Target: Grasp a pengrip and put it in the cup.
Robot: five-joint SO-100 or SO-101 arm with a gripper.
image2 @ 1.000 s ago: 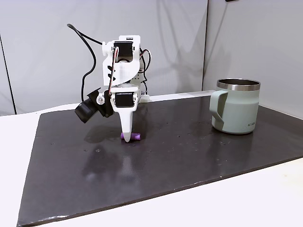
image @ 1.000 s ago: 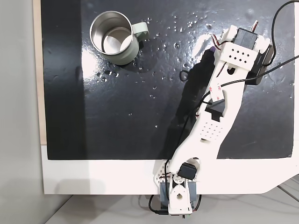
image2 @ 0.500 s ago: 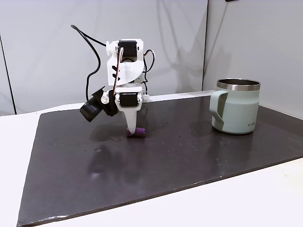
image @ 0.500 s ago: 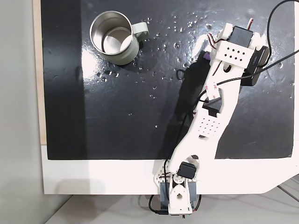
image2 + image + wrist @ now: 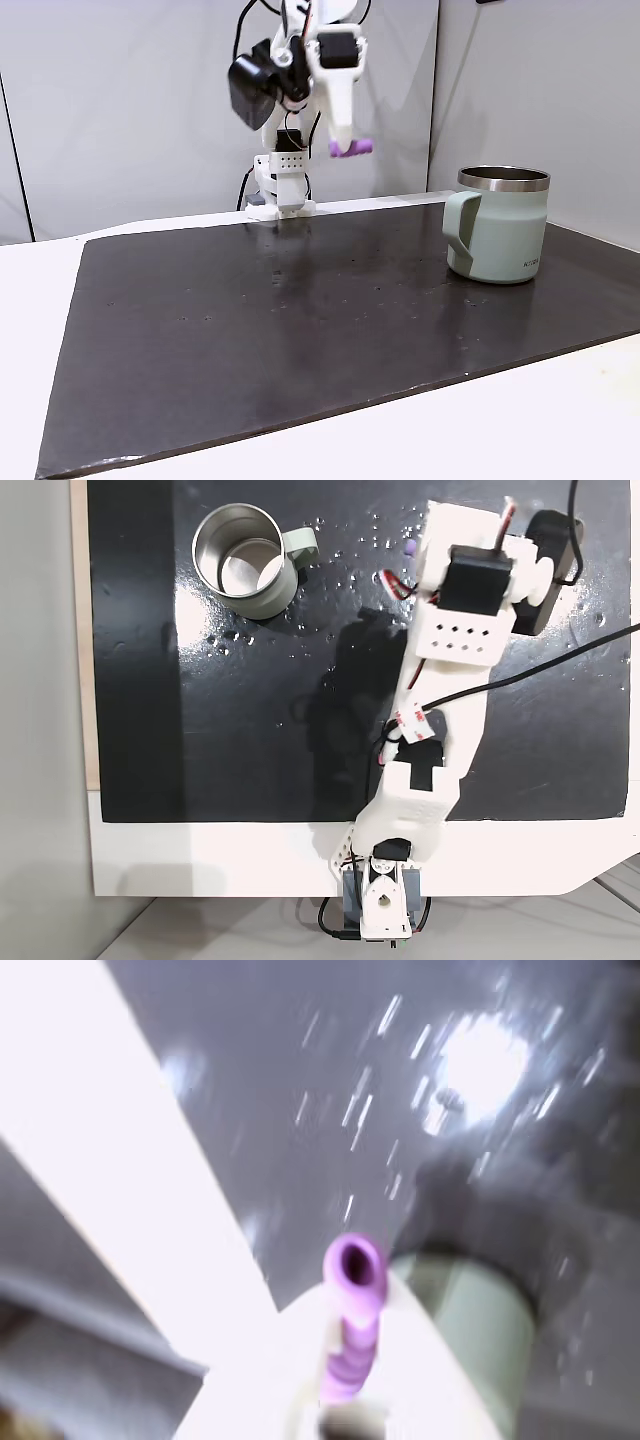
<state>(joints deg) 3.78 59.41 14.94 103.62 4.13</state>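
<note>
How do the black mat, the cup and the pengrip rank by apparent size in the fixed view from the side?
1. black mat, largest.
2. cup.
3. pengrip, smallest, held in the gripper; it lies farther from the camera, but the gap is plain.

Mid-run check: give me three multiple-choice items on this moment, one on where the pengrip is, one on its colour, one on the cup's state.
1. Where is the pengrip?
A. Lying on the black mat
B. Held in the gripper, up in the air
C. Inside the cup

2. What colour is the pengrip?
A. Lilac
B. Orange
C. Green

3. What state is the cup in?
A. Tipped on its side
B. Upside down
C. Upright with its mouth open upward

Answers:
1. B: in a fixed view the pengrip sits at the tip of the gripper, well above the black mat.
2. A: the wrist view shows a light-purple tube.
3. C: the cup stands on its base, and in a fixed view its steel inside shows from above.
</note>
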